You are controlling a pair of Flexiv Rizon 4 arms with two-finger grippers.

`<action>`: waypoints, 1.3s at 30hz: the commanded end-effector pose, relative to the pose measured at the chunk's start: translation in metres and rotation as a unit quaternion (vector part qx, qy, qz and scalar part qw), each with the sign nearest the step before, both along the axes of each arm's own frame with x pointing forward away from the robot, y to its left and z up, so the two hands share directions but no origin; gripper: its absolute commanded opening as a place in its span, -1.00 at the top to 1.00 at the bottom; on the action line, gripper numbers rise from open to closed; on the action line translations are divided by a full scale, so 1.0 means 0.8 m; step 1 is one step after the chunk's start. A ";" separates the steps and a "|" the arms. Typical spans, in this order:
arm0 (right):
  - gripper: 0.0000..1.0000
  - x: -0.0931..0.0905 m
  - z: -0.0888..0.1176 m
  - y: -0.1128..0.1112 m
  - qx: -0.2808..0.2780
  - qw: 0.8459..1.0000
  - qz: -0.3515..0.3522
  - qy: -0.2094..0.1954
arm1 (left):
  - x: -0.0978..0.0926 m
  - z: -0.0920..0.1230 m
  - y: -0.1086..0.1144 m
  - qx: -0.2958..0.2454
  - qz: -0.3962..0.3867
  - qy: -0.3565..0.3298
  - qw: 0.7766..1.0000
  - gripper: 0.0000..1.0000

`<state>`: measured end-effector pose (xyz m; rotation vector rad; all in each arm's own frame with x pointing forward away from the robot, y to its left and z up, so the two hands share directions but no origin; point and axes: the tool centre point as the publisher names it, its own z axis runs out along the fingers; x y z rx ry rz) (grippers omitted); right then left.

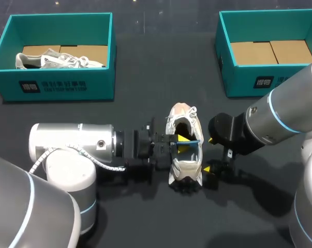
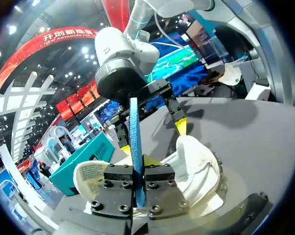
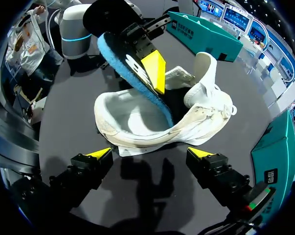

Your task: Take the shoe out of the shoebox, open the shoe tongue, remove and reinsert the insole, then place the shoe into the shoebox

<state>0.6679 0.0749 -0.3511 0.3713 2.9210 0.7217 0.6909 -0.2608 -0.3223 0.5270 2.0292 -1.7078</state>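
Left gripper [image 2: 136, 171] pinches the blue foam insole [image 3: 154, 100], half inside the white laced sneaker [image 1: 185, 165] at seven o'clock from the empty teal shoebox [image 1: 243, 82]; right gripper [image 3: 151, 154], spread, should brace the heel.

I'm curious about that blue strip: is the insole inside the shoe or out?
Partly out: the left gripper pinches the insole above the shoe, and only its far end dips into the opening.
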 end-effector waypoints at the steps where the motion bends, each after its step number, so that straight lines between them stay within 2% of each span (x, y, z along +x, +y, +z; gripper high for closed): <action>1: -1.00 -0.002 0.000 -0.001 0.001 1.000 0.000 -0.001 | 0.009 -0.013 -0.015 0.002 0.019 -0.013 1.000 1.00; 7: -1.00 -0.002 0.000 -0.001 0.001 1.000 0.000 -0.001 | 0.019 -0.015 -0.011 0.006 0.033 -0.016 0.999 1.00; 12: -1.00 -0.002 0.000 -0.001 0.001 1.000 0.000 -0.001 | 0.017 -0.004 -0.006 0.003 0.026 -0.001 1.000 1.00; 13: -1.00 -0.002 0.000 -0.001 0.001 1.000 0.000 -0.001 | 0.014 0.001 -0.004 0.003 0.024 -0.001 1.000 0.91; 16: -1.00 -0.002 0.000 -0.001 0.001 1.000 0.000 -0.001 | 0.006 0.013 0.001 0.001 0.015 0.004 1.000 0.44; 24: -1.00 -0.002 0.000 -0.001 0.001 1.000 0.000 -0.001 | -0.013 0.029 0.005 0.001 -0.010 0.010 1.000 0.36; 26: -1.00 -0.002 0.000 -0.001 0.001 1.000 0.000 -0.001 | -0.016 0.028 0.004 0.002 -0.014 0.011 1.000 0.41; 27: -1.00 -0.002 0.000 -0.001 0.001 1.000 0.000 -0.001 | -0.016 0.026 0.003 0.004 -0.016 0.011 1.000 0.55; 28: -1.00 -0.002 0.000 -0.001 0.001 1.000 0.000 -0.001 | -0.017 0.024 0.002 0.005 -0.017 0.012 1.000 0.96; 39: -1.00 -0.002 0.000 -0.001 0.001 1.000 0.000 -0.001 | 0.002 -0.014 -0.014 0.042 -0.008 -0.035 0.998 1.00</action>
